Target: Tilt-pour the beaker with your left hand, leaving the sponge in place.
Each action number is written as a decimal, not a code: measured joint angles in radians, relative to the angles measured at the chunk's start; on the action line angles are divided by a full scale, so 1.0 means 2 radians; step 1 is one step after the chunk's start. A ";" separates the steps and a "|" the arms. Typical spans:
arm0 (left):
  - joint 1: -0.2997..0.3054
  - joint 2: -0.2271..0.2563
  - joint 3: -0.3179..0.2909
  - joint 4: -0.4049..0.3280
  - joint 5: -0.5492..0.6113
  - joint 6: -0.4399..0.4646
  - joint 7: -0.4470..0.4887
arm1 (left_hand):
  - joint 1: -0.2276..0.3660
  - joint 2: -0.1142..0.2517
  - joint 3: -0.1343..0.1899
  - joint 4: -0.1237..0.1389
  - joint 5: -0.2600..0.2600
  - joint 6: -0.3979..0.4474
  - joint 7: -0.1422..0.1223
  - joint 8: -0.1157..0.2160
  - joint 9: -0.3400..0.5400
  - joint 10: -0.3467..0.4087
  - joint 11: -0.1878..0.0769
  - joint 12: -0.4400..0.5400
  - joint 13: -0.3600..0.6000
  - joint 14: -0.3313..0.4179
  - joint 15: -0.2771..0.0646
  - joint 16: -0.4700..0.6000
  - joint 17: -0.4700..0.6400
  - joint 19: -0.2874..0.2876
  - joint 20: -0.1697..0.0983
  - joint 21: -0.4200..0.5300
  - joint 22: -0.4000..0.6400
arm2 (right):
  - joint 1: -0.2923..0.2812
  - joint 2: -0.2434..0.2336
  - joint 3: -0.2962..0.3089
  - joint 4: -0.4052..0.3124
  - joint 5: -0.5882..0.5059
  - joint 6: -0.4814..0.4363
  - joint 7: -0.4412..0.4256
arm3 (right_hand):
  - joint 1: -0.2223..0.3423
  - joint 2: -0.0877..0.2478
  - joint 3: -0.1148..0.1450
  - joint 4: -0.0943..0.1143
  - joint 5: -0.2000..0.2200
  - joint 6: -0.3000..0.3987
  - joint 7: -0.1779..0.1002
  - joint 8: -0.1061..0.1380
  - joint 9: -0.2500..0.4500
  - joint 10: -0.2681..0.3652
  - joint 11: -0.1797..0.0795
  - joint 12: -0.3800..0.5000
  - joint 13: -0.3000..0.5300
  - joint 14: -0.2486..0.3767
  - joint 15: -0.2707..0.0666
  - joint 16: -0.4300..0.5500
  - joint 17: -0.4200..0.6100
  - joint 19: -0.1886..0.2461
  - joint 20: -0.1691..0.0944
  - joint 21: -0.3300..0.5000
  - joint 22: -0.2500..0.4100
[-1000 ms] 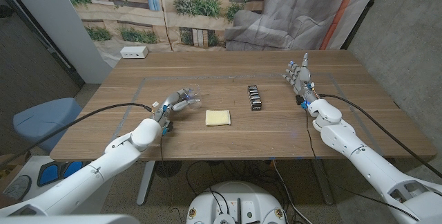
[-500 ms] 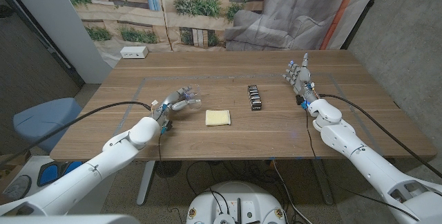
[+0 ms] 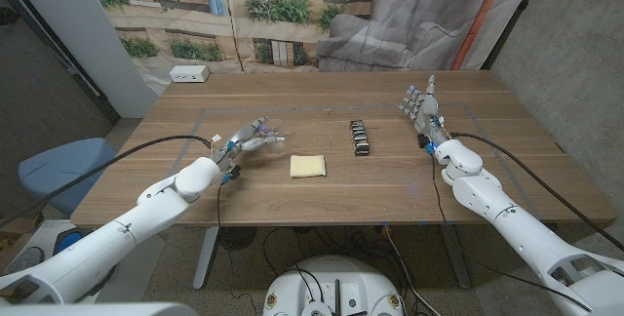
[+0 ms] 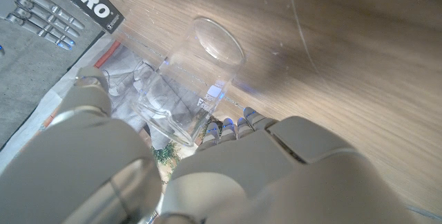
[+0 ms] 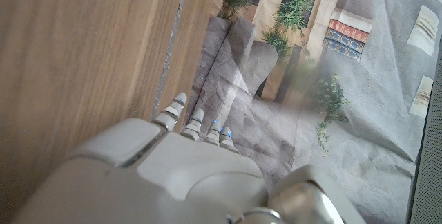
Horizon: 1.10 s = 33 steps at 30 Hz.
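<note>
Nearly done, approx: left robot hand open around beaker, letting go, beaker upright on tabletop. Sponge untouched nearby. Right robot hand idle, fingers apart. Left: draw back from beaker.

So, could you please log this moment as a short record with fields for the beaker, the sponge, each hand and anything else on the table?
beaker: clear glass beaker, released by the left hand, standing upright on the table
left hand: left hand, open fingers around the beaker, just left of the sponge
sponge: yellow sponge, flat on the table, apart from both hands
right hand: right hand, fingers spread, holding nothing
other: black strip behind the sponge; white box at the far left corner
</note>
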 measured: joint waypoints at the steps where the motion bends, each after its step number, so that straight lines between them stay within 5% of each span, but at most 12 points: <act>1: -0.001 0.002 0.000 0.000 -0.002 0.000 -0.005 | 0.000 0.000 0.000 0.000 0.000 -0.005 0.000 0.000 0.000 -0.005 0.002 0.000 0.000 -0.002 0.002 0.000 0.000 -0.005 0.001 0.000 0.000 | 0.000 0.000 0.000 0.000 0.000 0.000 0.000 | 0.000 0.000 0.000 0.000 0.000 0.000 0.000 0.000 0.000 0.000 0.000 0.000 0.000 0.000 0.000 0.000 0.000 0.000 0.000 0.000 0.000; 19: -0.003 0.024 -0.020 0.001 -0.034 -0.017 -0.042 | -0.011 0.003 -0.002 0.002 0.000 -0.017 0.004 0.004 0.000 -0.021 0.011 0.000 0.000 -0.001 0.005 0.000 0.000 -0.020 0.001 0.000 0.000 | 0.000 0.000 0.000 0.000 0.000 0.000 0.000 | 0.000 0.000 0.000 0.000 0.000 0.000 0.000 0.000 0.000 0.000 0.000 0.000 0.000 0.000 0.000 0.000 0.001 0.000 0.000 0.000 0.000; 33: -0.002 0.015 -0.040 0.015 -0.071 -0.033 -0.045 | -0.023 0.015 -0.003 0.009 -0.004 -0.007 -0.001 0.008 0.000 -0.021 0.007 0.002 0.000 -0.001 0.004 0.004 0.000 -0.020 0.001 0.000 0.000 | 0.000 0.000 0.000 0.000 0.000 0.000 0.000 | 0.000 0.000 0.000 0.000 0.000 0.000 0.000 0.000 0.000 0.000 0.000 0.000 0.000 0.000 0.000 0.000 0.001 0.000 0.000 0.000 0.000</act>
